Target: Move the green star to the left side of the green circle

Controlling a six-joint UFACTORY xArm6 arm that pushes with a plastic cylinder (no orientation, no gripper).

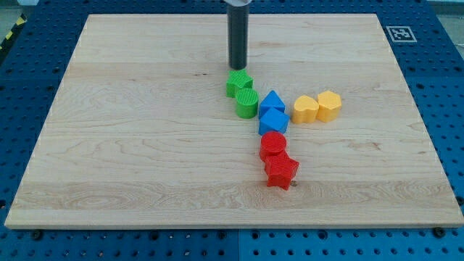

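The green star [238,83] lies near the board's middle, touching the green circle [247,104] just below and to its right. My tip [238,67] stands right at the star's top edge, touching or nearly touching it. The rod rises straight to the view's top.
A blue triangle [272,100] and a blue block [273,120] sit right of the green circle. A red circle [273,145] and red star [281,171] lie below them. A yellow heart [305,109] and yellow hexagon [329,105] sit further right. The wooden board [109,145] rests on a blue perforated table.
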